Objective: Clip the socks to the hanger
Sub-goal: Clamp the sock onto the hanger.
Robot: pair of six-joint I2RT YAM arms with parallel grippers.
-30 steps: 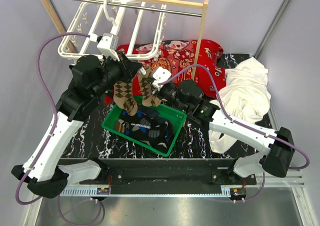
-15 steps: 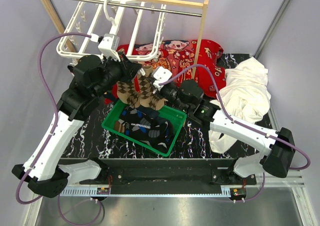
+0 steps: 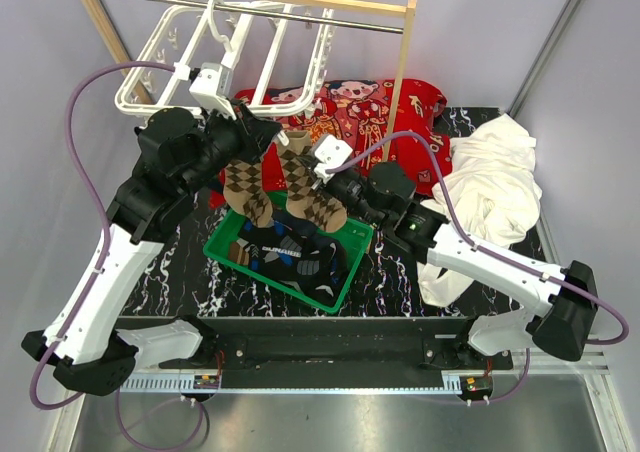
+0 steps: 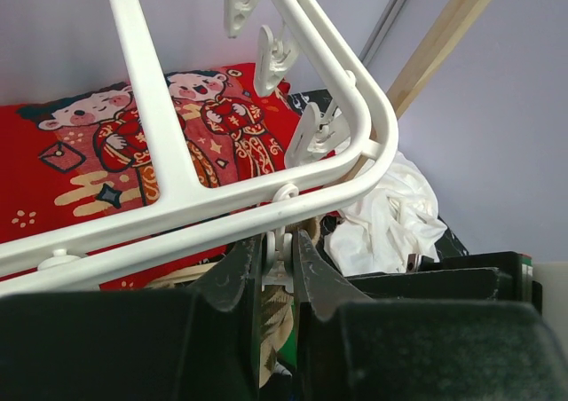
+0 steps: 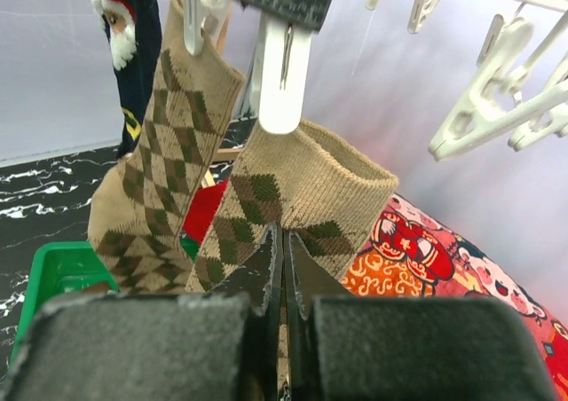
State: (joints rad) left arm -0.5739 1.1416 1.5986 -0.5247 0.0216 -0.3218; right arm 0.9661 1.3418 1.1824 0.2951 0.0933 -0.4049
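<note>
- A green plastic basket (image 3: 356, 260) sits on the black marbled table (image 3: 180, 272) just ahead of the arm bases, with dark navy socks (image 3: 295, 257) piled inside it.
- Above the basket, the right gripper (image 5: 282, 241) is pinched closed on the lower cuff of a brown-tan argyle sock (image 5: 311, 197). The knit is caught in the thin slit between its fingers.
- In the top view this held sock (image 3: 315, 197) hangs toe-down over the basket's far half, beside the right gripper (image 3: 322, 177).
- A second argyle sock (image 5: 169, 144) hangs just to its left from its own clip. In the top view it (image 3: 245, 187) dangles over the basket's far left corner.
- A small white plastic clip (image 5: 284, 82) points down onto the top edge of the held sock's cuff and touches it. Whether it bites the knit cannot be told.
- The left gripper (image 4: 277, 263) is closed on that white clip (image 4: 279, 241), one finger on each side, right under the frame. From above, the left gripper (image 3: 258, 130) sits at the frame's near edge.
- The white plastic slatted hanger (image 3: 170, 47) is tilted, with its hook over the metal rod of a wooden rack (image 3: 405, 62). Spare clips dangle from its rail (image 4: 266, 188).
- Beyond it lies a red printed cloth (image 3: 370, 107), with a crumpled white cloth (image 3: 490, 187) to the right.
</note>
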